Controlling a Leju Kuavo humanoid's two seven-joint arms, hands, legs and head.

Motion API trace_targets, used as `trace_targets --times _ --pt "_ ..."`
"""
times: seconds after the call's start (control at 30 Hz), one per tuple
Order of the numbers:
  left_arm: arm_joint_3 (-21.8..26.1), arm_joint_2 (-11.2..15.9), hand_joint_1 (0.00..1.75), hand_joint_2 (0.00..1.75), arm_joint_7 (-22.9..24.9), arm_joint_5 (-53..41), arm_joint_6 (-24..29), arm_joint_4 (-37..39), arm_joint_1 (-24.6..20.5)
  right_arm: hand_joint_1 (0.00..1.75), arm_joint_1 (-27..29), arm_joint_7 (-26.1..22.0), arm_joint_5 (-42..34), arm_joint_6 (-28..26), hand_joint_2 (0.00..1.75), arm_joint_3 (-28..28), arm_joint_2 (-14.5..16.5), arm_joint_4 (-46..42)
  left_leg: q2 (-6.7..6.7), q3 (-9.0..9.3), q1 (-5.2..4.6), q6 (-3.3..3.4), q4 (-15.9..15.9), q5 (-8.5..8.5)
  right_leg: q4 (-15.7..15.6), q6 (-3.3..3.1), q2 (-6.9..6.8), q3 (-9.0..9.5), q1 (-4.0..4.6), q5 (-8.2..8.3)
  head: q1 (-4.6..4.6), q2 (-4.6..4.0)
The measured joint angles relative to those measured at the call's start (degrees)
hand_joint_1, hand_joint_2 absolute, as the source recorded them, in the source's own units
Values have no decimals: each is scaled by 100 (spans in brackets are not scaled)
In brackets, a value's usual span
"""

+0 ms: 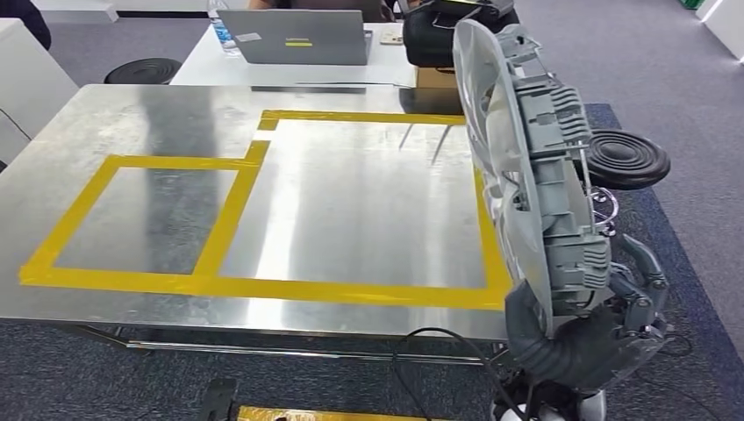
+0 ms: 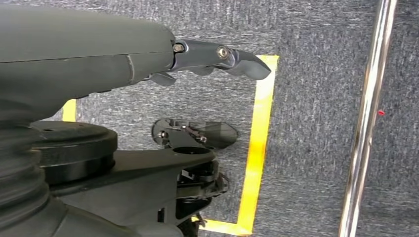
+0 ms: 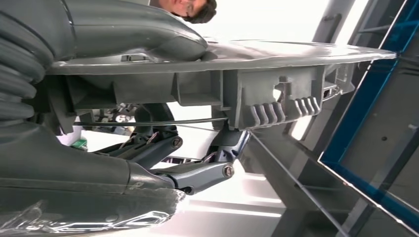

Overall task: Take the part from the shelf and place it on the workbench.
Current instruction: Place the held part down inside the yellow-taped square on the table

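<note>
The part [image 1: 526, 167] is a large grey plastic disc with ribbed clips on its back. My right hand [image 1: 605, 324] grips its lower rim and holds it upright on edge, just off the right edge of the metal workbench [image 1: 175, 114]. The right wrist view shows the part [image 3: 257, 64] clamped between the thumb on its smooth face and the fingers [image 3: 197, 173] under its ribbed side. A large yellow tape outline [image 1: 351, 293] on the bench lies left of the part. My left hand [image 2: 148, 54] hangs over the carpet, fingers straight, holding nothing.
A smaller yellow tape outline [image 1: 149, 219] marks the bench's left half. Behind it a white table carries a laptop [image 1: 303, 37], a bottle [image 1: 221, 26] and a black bag [image 1: 439, 35]. Black round stools [image 1: 627, 158] [image 1: 145, 70] stand nearby. A blue frame [image 3: 365, 123] is overhead, above my right hand.
</note>
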Motion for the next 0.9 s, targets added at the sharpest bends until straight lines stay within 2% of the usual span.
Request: trace_targets --times 0.07,0.13,0.17,0.2,0.23,0.3,0.33,0.37,0.47,0.53,0.57,0.63,0.67,0.7,0.73,0.8,0.83,0.87,0.9 --pt "1 0 0 175 -9 0 14 0 -4 175 -1 -4 37 0 175 0 1 -1 9 -219 5 -52 493 -305 -25 -52 -10 17 -15 13 -16 0" --pt "2 4 0 175 -16 0 21 0 -4 175 -1 -4 73 0 175 0 1 0 12 -572 9 -79 1236 -638 -26 -70 -16 19 -14 8 -23 0" --pt "2 7 0 175 -16 0 24 0 -3 175 -1 9 99 0 175 0 1 1 12 -681 11 -85 1453 -682 -25 -72 -15 21 -15 6 -24 0" --pt "2 10 0 175 -19 0 27 0 -4 175 -2 37 143 0 175 0 0 2 12 -695 14 -88 1472 -618 -25 -72 -12 25 -18 4 -24 0" --pt "2 13 0 175 -23 0 30 0 -7 175 -3 80 199 0 175 0 -1 5 13 -592 20 -91 1261 -456 -25 -67 -7 33 -25 -1 -24 0" --pt "2 11 0 175 -35 0 34 0 -16 175 -5 174 291 0 175 0 -1 14 15 -199 41 -112 497 -96 -16 -29 7 50 -25 -21 -32 0" --pt "3 7 0 175 -40 0 35 0 -22 175 -6 202 319 0 175 0 -3 17 6 -39 50 -100 180 4 -7 0 17 48 -16 -31 -39 0" --pt "3 2 0 175 -45 -1 35 0 -26 175 -8 220 341 0 175 0 -5 20 -3 52 53 -80 -9 38 -8 32 25 46 -4 -36 -41 0" --pt "4 -3 0 175 -51 -15 26 0 -27 175 -34 462 576 3 175 0 -31 49 -19 75 46 53 -91 35 -35 120 29 48 -3 -34 -34 0" --pt "4 -3 0 175 -39 -66 -10 0 -36 175 -175 1030 947 36 175 2 -110 176 -8 87 60 134 -105 45 180 178 7 -54 -10 -171 -14 0" --pt "4 -3 0 175 -22 -98 -30 0 -44 175 -302 1367 1106 62 175 4 -179 302 1 90 62 163 -107 48 476 202 -6 -197 -13 -322 -4 0" --pt "3 -3 0 175 15 -153 -63 0 -56 175 -583 1961 1313 183 175 -7 -375 643 17 88 52 195 -106 49 1267 228 -13 -584 -14 -659 16 0" --pt "2 -3 0 175 30 -175 -78 0 -58 175 -708 2172 1390 289 175 -17 -485 824 18 87 46 201 -106 50 1547 230 -13 -728 -14 -733 19 0" --pt "-1 -2 0 175 42 -202 -97 0 -59 175 -837 2371 1502 437 175 -30 -601 1021 18 88 42 204 -105 51 1616 225 -13 -774 -13 -697 22 0" --pt "-8 -2 0 175 63 -231 -116 0 -64 175 -993 2543 1601 609 175 -45 -720 1240 18 92 39 204 -105 52 1427 214 -13 -692 -13 -545 21 0" --pt "-28 -2 0 175 110 -291 -151 0 -87 175 -1354 2750 1697 947 175 -85 -950 1714 17 98 33 196 -103 57 619 191 -20 -301 -12 -157 22 0" --pt "-37 -2 0 175 130 -311 -161 0 -101 175 -1542 2777 1687 1072 175 -103 -1043 1944 13 95 24 180 -98 62 254 177 -21 -118 -7 -24 20 0" --pt "-43 -3 0 175 139 -327 -166 0 -112 175 -1706 2778 1676 1157 175 -118 -1120 2149 10 88 17 158 -96 72 39 163 -21 -12 0 32 17 0" --pt "-49 -4 0 175 147 -337 -171 0 -118 175 -1851 2775 1671 1215 175 -132 -1180 2323 8 81 14 130 -100 84 -44 147 -19 24 11 36 14 0"
